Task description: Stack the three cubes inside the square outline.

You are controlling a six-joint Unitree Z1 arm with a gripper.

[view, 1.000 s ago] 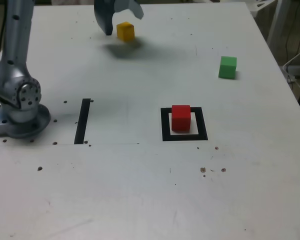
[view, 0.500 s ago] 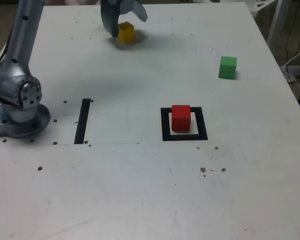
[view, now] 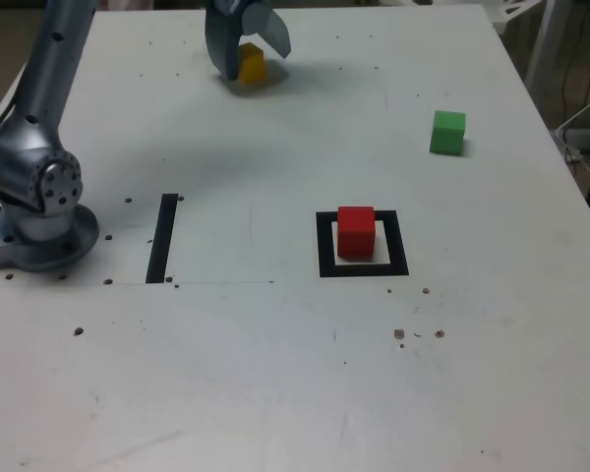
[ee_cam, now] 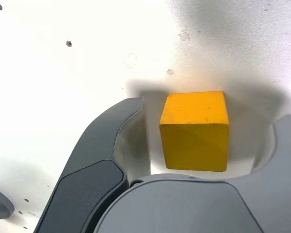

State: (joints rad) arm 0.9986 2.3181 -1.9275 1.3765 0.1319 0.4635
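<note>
Here the gripper sits at the top of the exterior view, left of centre, its two dark jaws set on either side of the yellow cube. From the wrist view the yellow cube rests on the white table between the jaws, with a clear gap on each side, so the jaws stand partly open and grip nothing. The red cube stands in the pale centre of the square outline, right of the frame's middle. The green cube lies alone at upper right. A narrow black strip lies at centre left, beside the arm's base.
</note>
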